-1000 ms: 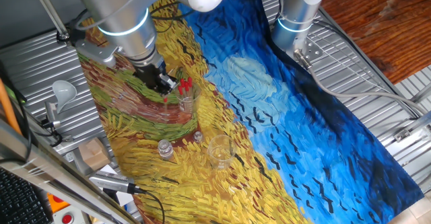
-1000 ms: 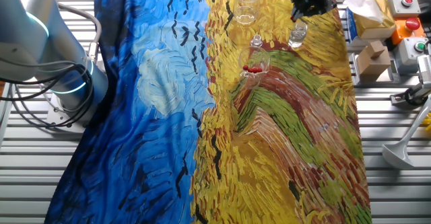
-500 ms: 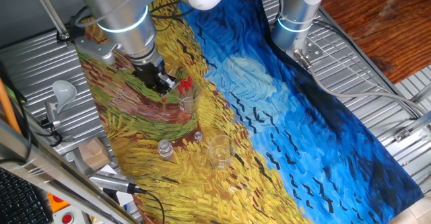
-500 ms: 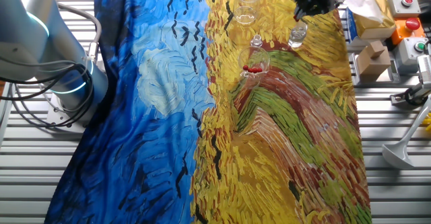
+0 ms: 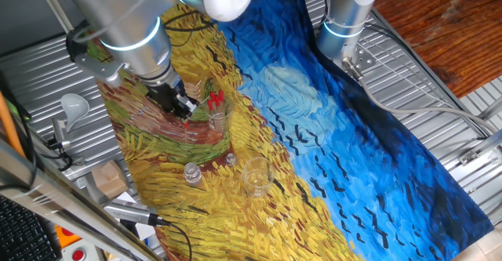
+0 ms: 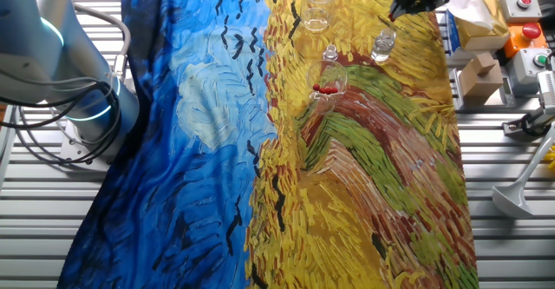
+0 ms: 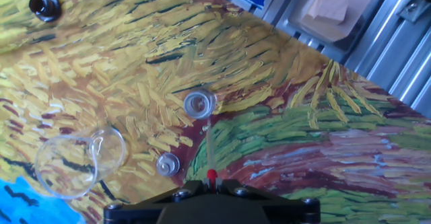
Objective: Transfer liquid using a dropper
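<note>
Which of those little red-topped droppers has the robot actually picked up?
The dropper pinched in the gripper, hanging tip-down above the cloth. The other droppers stand together in a glass beside it.

A robotics lab or test bench, it seems: the counter (image 6: 52,237) is ribbed aluminium under a painted-print cloth (image 6: 208,150), with a second arm's base (image 5: 345,18) bolted on, cables (image 5: 439,112), and what look like red stop buttons (image 6: 523,3).
</note>
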Controlling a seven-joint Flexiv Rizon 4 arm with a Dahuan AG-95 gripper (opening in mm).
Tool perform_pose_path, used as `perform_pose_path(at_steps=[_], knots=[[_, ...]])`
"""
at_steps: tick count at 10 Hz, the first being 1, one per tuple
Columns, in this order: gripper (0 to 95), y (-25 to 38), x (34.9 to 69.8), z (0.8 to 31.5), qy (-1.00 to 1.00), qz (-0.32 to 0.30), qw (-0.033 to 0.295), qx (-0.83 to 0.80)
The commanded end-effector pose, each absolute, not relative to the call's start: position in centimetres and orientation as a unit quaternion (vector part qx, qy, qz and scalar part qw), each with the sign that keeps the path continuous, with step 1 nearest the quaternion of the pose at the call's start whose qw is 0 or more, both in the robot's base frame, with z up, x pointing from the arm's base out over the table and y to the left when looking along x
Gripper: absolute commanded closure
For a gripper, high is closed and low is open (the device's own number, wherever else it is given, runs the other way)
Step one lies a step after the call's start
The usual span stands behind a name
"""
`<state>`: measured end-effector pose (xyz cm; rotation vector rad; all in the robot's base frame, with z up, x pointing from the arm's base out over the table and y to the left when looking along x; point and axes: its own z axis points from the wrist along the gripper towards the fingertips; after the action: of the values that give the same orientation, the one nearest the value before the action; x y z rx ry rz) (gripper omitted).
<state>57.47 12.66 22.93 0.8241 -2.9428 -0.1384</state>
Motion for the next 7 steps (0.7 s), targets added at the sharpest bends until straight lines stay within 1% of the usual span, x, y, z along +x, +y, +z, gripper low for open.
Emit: perform_pose_path(at_steps=[1,7], knots=[[95.0,13.2,57.9,22.8,-0.962,-0.045,0.044,0.266],[95.0,14.4,58.2,21.7,-0.965,-0.044,0.042,0.256]])
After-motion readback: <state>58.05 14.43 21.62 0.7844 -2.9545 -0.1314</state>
